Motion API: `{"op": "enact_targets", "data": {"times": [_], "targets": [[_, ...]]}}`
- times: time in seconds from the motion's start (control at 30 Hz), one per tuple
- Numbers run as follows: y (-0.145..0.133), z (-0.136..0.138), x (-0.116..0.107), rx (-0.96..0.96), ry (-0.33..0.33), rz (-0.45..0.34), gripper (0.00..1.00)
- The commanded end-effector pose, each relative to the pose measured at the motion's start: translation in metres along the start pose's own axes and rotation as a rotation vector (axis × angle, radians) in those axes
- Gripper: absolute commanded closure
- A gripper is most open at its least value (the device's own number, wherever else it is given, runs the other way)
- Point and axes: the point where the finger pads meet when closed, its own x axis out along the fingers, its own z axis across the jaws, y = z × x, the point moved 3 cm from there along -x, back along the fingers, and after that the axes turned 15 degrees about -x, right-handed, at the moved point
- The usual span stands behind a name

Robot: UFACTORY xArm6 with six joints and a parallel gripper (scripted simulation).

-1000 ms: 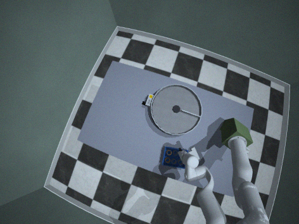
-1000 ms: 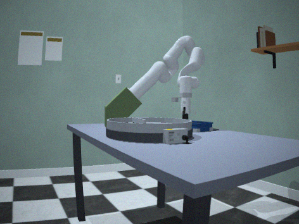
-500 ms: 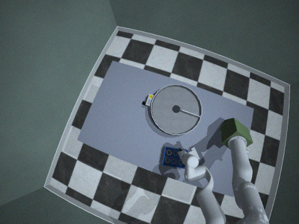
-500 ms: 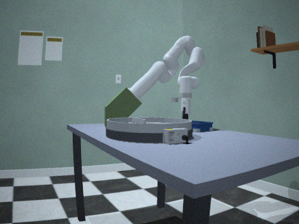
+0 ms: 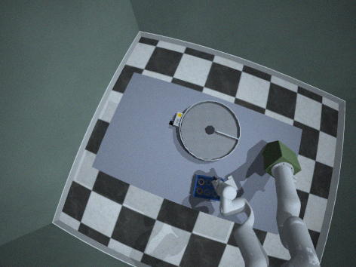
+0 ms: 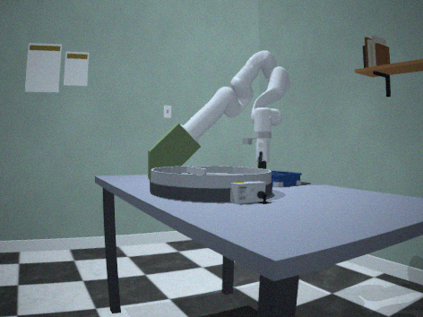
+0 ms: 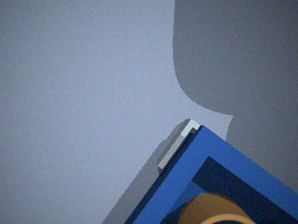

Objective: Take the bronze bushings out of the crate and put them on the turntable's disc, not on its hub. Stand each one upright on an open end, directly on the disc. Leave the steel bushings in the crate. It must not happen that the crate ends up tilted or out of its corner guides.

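Note:
A blue crate (image 5: 206,187) sits near the table's front edge and holds several bushings standing in cells. Bronze rings (image 5: 201,181) show at its left side. My gripper (image 5: 216,182) reaches straight down into the crate's corner nearest the turntable and is shut on a bronze bushing there. Its fingertips are hidden by the wrist. In the wrist view I see the crate's corner (image 7: 225,180) and the top of a bronze bushing (image 7: 215,210) at the bottom edge. The turntable's grey disc (image 5: 196,139) with its dark hub (image 5: 210,130) lies beyond the crate, with nothing on it. In the side view my gripper (image 6: 262,163) hangs over the crate (image 6: 286,176) behind the disc (image 6: 211,172).
A small control box (image 5: 176,118) is fixed to the turntable's rim and also shows in the side view (image 6: 247,192). A raised rim rings the disc. The arm's green base block (image 5: 280,158) stands at the table's right side. A wall shelf (image 6: 390,67) is far off.

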Motion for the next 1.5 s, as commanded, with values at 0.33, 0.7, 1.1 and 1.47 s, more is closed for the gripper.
{"op": "enact_targets", "data": {"times": [0.33, 0.7, 1.1, 1.47], "targets": [[0.000, 0.000, 0.000, 0.000, 0.001, -0.001, 1.00], [0.000, 0.000, 0.000, 0.000, 0.001, -0.001, 1.00], [0.000, 0.000, -0.009, 0.000, 0.001, -0.001, 1.00], [0.000, 0.000, -0.042, 0.000, 0.001, -0.001, 1.00]]}}
